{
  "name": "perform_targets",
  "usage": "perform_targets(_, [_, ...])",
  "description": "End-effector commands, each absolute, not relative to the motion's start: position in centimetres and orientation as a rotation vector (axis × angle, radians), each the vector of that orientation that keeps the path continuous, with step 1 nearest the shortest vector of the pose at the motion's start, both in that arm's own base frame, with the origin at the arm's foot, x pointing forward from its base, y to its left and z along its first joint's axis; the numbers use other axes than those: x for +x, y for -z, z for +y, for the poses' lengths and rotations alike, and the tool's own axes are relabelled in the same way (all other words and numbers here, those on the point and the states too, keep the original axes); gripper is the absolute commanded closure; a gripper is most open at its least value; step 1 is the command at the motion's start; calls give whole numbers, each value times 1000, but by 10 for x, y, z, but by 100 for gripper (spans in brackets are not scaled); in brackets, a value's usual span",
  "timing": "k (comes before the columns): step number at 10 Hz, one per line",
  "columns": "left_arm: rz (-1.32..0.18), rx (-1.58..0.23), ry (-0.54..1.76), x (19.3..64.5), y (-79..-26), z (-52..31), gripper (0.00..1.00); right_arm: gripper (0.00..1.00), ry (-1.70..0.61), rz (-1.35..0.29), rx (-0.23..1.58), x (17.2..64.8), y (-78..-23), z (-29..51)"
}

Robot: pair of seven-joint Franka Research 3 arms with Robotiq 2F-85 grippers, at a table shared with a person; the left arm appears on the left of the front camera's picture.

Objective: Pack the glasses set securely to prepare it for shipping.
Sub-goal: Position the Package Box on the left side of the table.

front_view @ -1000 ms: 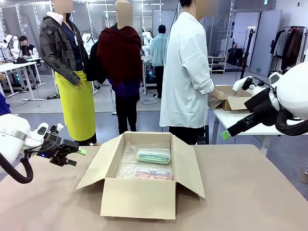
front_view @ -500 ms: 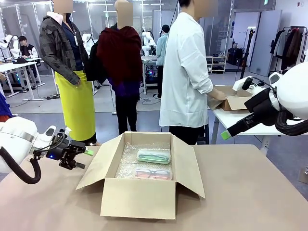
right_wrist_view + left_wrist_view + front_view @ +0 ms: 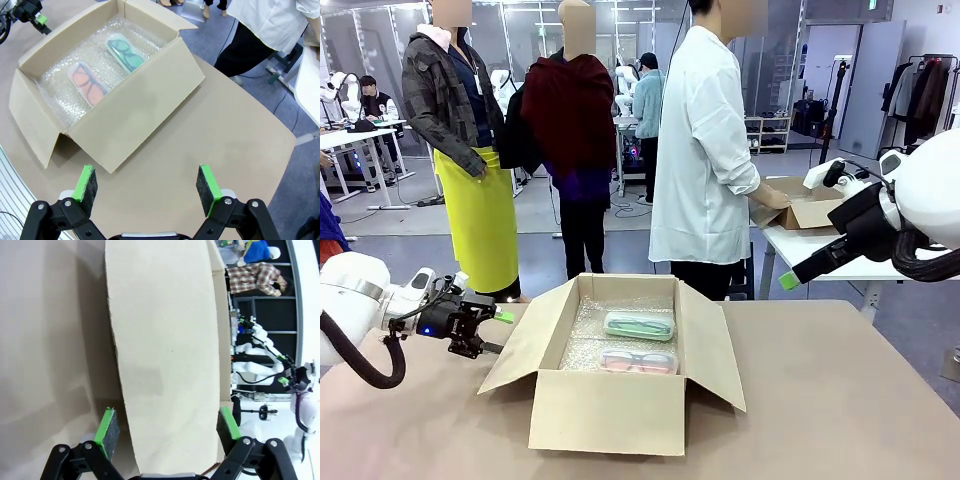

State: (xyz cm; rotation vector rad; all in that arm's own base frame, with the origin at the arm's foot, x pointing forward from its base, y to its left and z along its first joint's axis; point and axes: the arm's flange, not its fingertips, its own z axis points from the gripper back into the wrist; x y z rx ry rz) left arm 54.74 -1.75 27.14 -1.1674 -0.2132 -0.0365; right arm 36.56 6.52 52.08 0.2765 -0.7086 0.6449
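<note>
An open cardboard box (image 3: 610, 410) stands mid-table, lined with bubble wrap. Inside lie the glasses set: a mint-green case (image 3: 638, 325) at the far end and a pink case (image 3: 638, 360) nearer me, both also in the right wrist view, mint-green case (image 3: 126, 52) and pink case (image 3: 88, 82). My left gripper (image 3: 495, 333) is open, right beside the box's left flap (image 3: 525, 345); in its wrist view the flap (image 3: 165, 365) spans the gap of the left gripper (image 3: 167, 426). My right gripper (image 3: 790, 280) hangs open, high at the right, clear of the box (image 3: 125, 110), with nothing in the right gripper (image 3: 146, 184).
A person in a white coat (image 3: 705, 150) stands at the far side, turned to a second cardboard box (image 3: 810, 208) on a white side table (image 3: 820, 262). Bare brown tabletop (image 3: 840, 400) lies to the right of and in front of the box.
My left gripper has moved right, up to the box's left flap. The right arm, box and cases have stayed put.
</note>
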Motion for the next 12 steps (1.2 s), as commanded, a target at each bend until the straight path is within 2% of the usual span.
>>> perform_targets(1, [-219, -1226, 33, 551, -271, -20, 0, 0, -628, -717, 275, 362, -519, 67])
perform_targets(5, [-176, -1267, 11, 551, -264, -31, 0, 0, -628, -717, 275, 362, -519, 67])
perform_targets(6, [-167, -1314, 20, 549, -263, -32, 8, 0, -628, -717, 275, 362, -519, 67])
perform_targets(9, [-197, -1348, 19, 547, -266, -26, 91, 0, -628, -717, 275, 362, -519, 67])
perform_targets(10, [-204, -1350, 19, 546, -268, -24, 100, 0, -628, -717, 275, 362, -519, 67])
perform_targets(12, [-218, -1357, 29, 543, -272, -25, 100, 0, -628, -717, 275, 362, -519, 67])
